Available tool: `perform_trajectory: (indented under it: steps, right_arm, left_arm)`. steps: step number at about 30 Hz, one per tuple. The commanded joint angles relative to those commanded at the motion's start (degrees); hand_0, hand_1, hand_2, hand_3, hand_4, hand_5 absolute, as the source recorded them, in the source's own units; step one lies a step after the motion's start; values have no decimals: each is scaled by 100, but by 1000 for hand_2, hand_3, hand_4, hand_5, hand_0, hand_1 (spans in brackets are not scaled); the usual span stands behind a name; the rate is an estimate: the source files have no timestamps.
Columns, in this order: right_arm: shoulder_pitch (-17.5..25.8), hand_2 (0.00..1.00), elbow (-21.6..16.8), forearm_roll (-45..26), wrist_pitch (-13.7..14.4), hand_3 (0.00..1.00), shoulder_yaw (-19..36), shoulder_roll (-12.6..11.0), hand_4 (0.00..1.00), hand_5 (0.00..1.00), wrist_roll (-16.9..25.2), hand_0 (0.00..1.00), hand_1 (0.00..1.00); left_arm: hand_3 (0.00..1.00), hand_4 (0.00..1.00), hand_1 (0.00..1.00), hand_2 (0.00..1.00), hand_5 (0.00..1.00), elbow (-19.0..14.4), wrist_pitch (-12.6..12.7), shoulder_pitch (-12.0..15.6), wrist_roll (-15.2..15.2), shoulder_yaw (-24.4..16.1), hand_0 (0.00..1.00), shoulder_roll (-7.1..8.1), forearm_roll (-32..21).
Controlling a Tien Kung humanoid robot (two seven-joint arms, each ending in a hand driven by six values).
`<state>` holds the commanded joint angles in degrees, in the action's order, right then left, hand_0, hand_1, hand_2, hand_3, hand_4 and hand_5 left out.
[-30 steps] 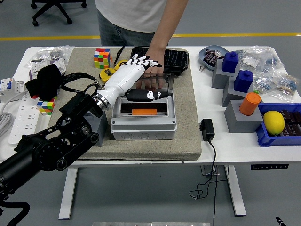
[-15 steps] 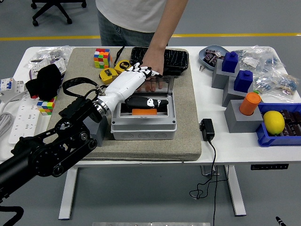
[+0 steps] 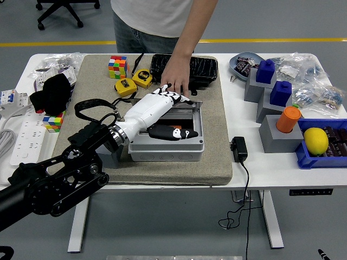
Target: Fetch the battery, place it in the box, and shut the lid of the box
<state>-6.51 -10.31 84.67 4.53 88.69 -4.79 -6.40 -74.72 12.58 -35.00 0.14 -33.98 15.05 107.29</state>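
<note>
The grey box (image 3: 165, 145) sits on the beige mat (image 3: 214, 146). Its clear lid (image 3: 191, 108) is tilted over the opening, only partway down. My left hand (image 3: 172, 115) comes in from the lower left. Its white-tipped fingers (image 3: 169, 94) lie over the lid's top and the black thumb (image 3: 172, 133) sits under it, with the hand still mostly open. The orange battery inside the box is mostly hidden under hand and lid. A person's hand (image 3: 177, 80) rests on the mat at the lid's far edge. My right arm is out of view.
Two yellow tape measures (image 3: 133, 82), a Rubik's cube (image 3: 117, 66) and a black tray (image 3: 201, 67) lie behind the box. A black adapter (image 3: 239, 148) with its cable lies to the right. Grey and blue blocks (image 3: 271, 86), an orange cylinder (image 3: 288, 118) and a lemon (image 3: 315, 140) stand at far right.
My left hand has swung the lid only partway down from nearly upright. The person's hand has stayed at the lid's far edge. The orange battery has gone mostly out of sight.
</note>
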Motion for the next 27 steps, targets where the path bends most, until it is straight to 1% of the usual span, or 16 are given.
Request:
perform_trajectory:
  steps: [2,6,13,18,23,24,25,27]
  right_arm:
    - [2,765,0,3,2,772,8,0,998,998,0,839,785]
    - [16,765,0,15,0,772,18,7,998,998,-2,839,785]
    - [21,764,0,31,-4,773,27,13,998,998,5,839,784]
    - [24,764,0,36,-5,773,27,12,998,998,0,839,784]
    - [22,764,0,30,-4,773,24,10,998,998,-3,838,783]
    - [22,764,0,28,-3,773,22,10,998,998,-2,838,783]
    - [21,763,0,23,-4,773,18,9,998,998,0,839,783]
    - [21,763,0,25,-3,773,24,10,998,998,-1,839,783]
  left_arm:
    - [774,998,856,783,873,-133,-7,56,11,68,998,54,11]
    - [774,998,856,783,873,-357,10,167,33,118,998,97,101]
    - [768,998,846,777,873,-423,-70,272,80,337,986,183,83]
    - [768,998,846,777,873,-439,-93,330,79,384,986,201,62]
    - [767,998,842,776,873,-494,-47,357,28,258,988,177,117]
    - [767,998,842,776,873,-513,-34,366,13,203,988,168,133]
    - [760,998,836,772,866,-534,-17,378,-6,139,958,158,145]
    - [760,998,836,772,866,-572,2,424,-50,-13,958,131,133]
